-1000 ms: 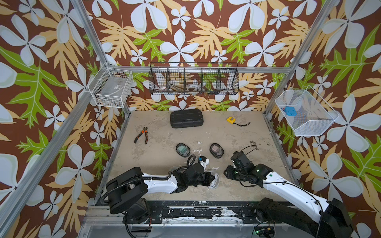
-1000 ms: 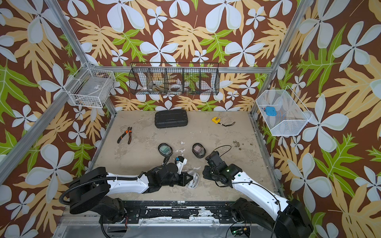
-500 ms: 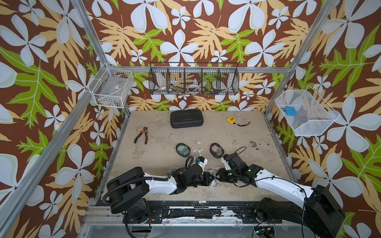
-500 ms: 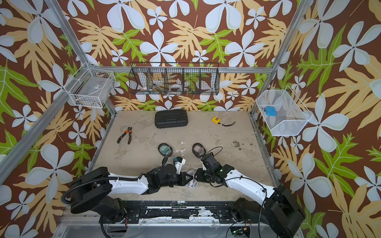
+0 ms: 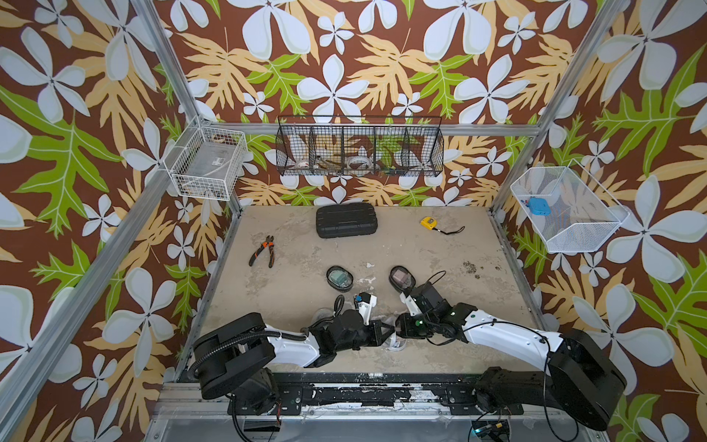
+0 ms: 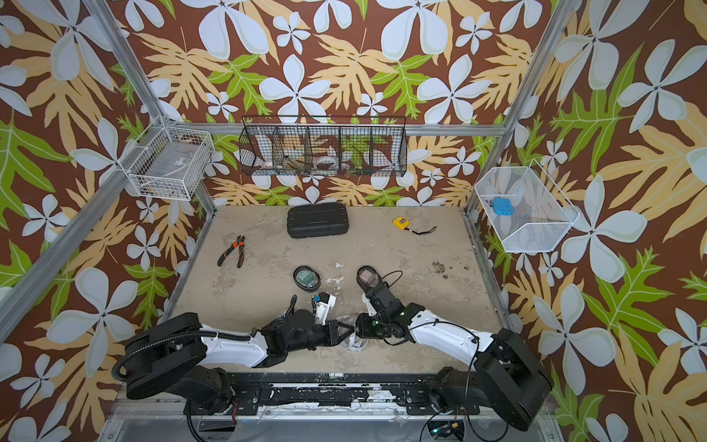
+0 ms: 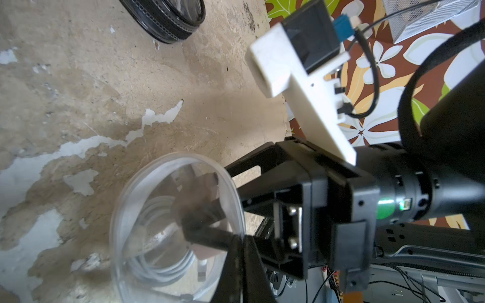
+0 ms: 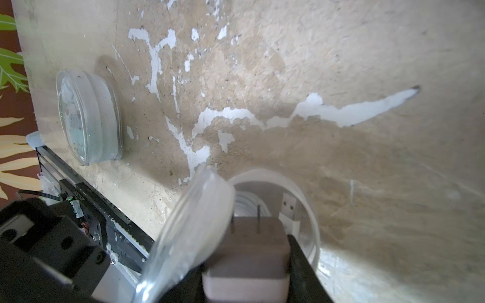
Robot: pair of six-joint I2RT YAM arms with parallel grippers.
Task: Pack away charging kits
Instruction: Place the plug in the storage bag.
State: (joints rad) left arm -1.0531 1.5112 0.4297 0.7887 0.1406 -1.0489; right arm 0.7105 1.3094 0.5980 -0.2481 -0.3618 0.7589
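At the front middle of the table lies a clear oval case [image 5: 395, 344] with its lid [image 8: 194, 236] tilted up. My left gripper [image 7: 242, 259] is shut on the lid's edge. A coiled white cable [image 7: 157, 262] lies in the case's base [image 8: 312, 210]. My right gripper [image 8: 245, 272] is shut on a dusty-pink cube plug [image 8: 252, 244], prongs pointing away, held at the base's rim under the lid. Both grippers meet tip to tip in both top views. Two closed black-rimmed oval cases [image 5: 339, 278] [image 5: 401, 277] lie further back. A closed clear case [image 8: 89, 118] lies to the left.
A large black ribbed case [image 5: 346, 225], pliers [image 5: 264, 250] and a yellow tape measure [image 5: 428, 222] lie toward the back. Wire baskets hang on the walls: white [image 5: 208, 162], black [image 5: 359, 147], and white with a blue block [image 5: 566, 208].
My right arm has swung left with the pink plug until it meets the left gripper at the open clear case. The left arm has tilted a little.
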